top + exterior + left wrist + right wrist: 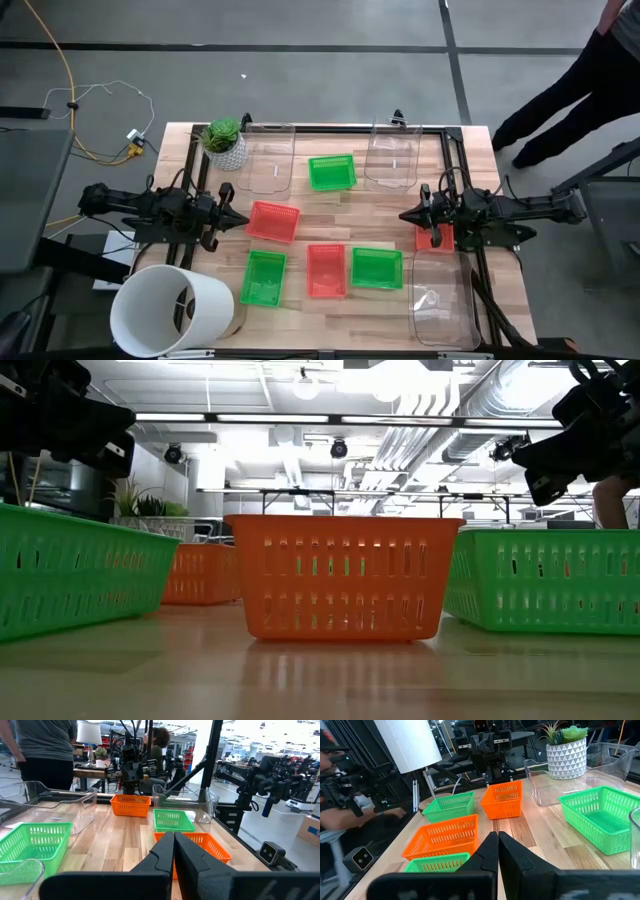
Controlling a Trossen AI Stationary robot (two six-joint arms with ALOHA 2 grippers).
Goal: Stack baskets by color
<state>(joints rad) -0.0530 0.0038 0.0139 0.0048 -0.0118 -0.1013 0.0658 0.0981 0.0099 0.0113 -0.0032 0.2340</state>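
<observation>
Several small mesh baskets stand on their bases on the wooden table. Green ones are at the far middle (332, 172), near left (263, 277) and near right (377, 267). Red ones are at centre left (274, 221), near middle (326, 270) and under the right arm (435, 237). My left gripper (240, 220) hovers level at the table's left, shut and holding nothing, its tip (174, 845) pointing at the centre-left red basket. My right gripper (405, 215) hovers level at the right, also shut and holding nothing (497, 845), pointing left.
Clear plastic bins stand at the far left (268, 157), far right (392, 155) and near right (440, 300). A lamp with a big white shade stands at the near left corner. A potted plant (224, 143) stands at the far left. A person (590, 80) stands beyond the far right corner.
</observation>
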